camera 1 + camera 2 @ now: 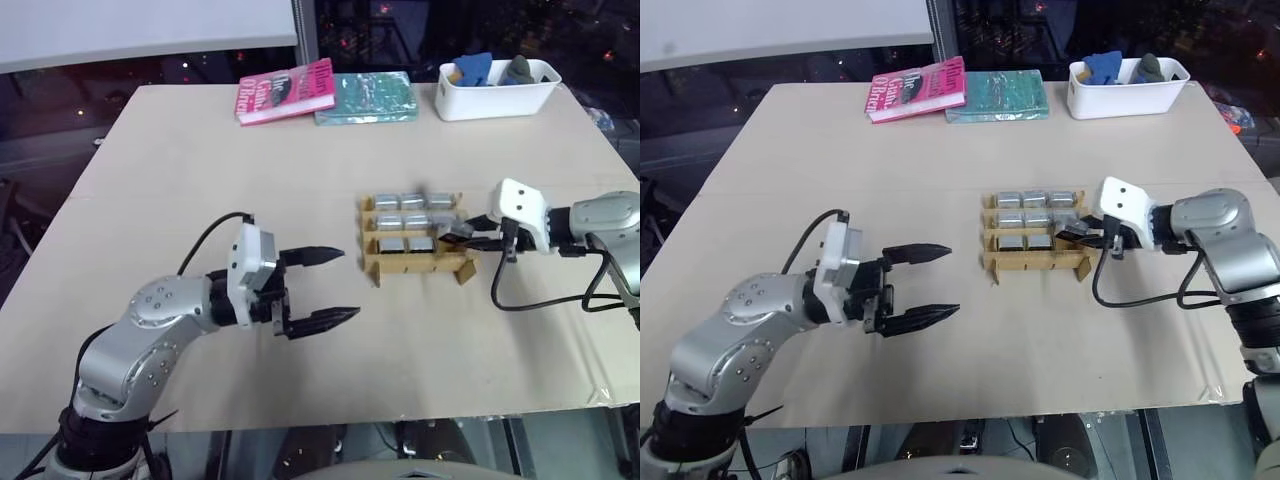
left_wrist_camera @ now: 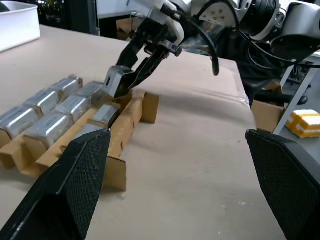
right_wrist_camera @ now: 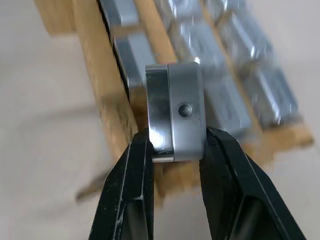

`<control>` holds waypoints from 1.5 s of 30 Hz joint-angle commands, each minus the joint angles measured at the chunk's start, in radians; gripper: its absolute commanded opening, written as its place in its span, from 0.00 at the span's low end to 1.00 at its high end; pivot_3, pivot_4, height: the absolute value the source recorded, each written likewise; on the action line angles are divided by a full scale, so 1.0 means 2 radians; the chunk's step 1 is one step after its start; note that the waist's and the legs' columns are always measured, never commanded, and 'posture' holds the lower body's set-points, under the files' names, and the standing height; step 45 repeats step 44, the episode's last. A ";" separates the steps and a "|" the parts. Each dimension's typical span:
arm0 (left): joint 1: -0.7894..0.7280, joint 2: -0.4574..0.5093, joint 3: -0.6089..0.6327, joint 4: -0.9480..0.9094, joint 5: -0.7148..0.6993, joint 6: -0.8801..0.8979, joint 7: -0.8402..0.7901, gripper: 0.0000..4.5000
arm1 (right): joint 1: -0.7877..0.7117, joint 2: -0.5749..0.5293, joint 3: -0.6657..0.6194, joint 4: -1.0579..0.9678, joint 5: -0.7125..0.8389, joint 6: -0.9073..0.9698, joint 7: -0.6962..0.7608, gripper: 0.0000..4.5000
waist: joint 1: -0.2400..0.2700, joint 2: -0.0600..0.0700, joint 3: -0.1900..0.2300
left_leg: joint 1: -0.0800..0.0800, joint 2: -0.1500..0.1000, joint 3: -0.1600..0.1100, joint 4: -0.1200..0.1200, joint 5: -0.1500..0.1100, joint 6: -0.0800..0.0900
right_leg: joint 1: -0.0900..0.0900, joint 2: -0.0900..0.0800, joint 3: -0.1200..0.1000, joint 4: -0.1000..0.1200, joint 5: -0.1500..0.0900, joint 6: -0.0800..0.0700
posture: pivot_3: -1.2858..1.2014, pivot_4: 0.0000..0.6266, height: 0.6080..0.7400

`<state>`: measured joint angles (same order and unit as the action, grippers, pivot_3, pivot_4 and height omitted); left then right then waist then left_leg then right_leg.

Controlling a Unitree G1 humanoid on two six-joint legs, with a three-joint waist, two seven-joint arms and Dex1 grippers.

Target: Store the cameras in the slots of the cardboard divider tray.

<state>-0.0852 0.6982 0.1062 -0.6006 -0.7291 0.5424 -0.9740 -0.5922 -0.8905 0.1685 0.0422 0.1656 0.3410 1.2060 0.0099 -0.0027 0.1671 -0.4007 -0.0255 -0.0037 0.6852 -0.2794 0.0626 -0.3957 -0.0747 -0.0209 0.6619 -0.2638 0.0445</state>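
The cardboard divider tray (image 1: 420,266) sits mid-table, with several silvery cameras (image 1: 401,222) standing in its slots. My right gripper (image 1: 458,235) is shut on one more camera (image 3: 182,112), gripped by its sides. It hangs tilted just above the tray's right end, by the front row. The left wrist view shows that held camera (image 2: 116,82) close over the cardboard wall (image 2: 125,125). My left gripper (image 1: 345,285) stands open and empty a short way left of the tray, pointing toward it.
At the far right corner stands a white bin (image 1: 497,90) holding blue and grey lumps. A pink book (image 1: 285,90) and a teal book (image 1: 366,97) lie along the far edge. The right arm's black cable (image 1: 530,300) loops over the table beside the tray.
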 commanded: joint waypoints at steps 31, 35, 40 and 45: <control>0.022 0.001 0.044 0.010 0.000 -0.014 0.064 1.00 | 0.198 -0.023 -0.227 -0.215 0.085 0.075 -0.025 0.96 | 0.007 0.000 0.000 | -0.001 0.000 -0.001 0.000 0.000 0.000 | 0.000 -0.001 -0.001 -0.001 0.000 0.000 | 0.52 0.24 1.00; 0.050 0.001 0.060 0.031 0.011 -0.030 0.058 1.00 | 0.334 0.021 -0.354 -0.309 0.108 0.117 -0.073 0.99 | 0.006 0.000 0.000 | 0.000 0.000 -0.001 -0.001 0.000 0.000 | 0.001 -0.001 -0.001 -0.001 0.000 0.000 | 0.52 0.24 1.00; 0.095 -0.002 0.090 0.052 0.049 -0.062 0.076 1.00 | 0.464 0.093 -0.445 -0.378 0.130 0.142 -0.117 0.99 | 0.004 0.001 -0.001 | 0.001 0.000 -0.001 -0.001 0.000 0.000 | 0.001 -0.001 -0.001 0.000 0.000 0.000 | 0.52 0.24 1.00; 0.096 0.005 0.092 0.065 0.051 -0.061 0.066 1.00 | 0.494 0.109 -0.458 -0.379 0.143 0.137 -0.138 0.99 | 0.003 0.001 -0.001 | 0.001 0.000 -0.001 -0.001 -0.001 0.002 | 0.001 -0.001 -0.001 0.000 0.000 0.000 | 0.52 0.24 1.00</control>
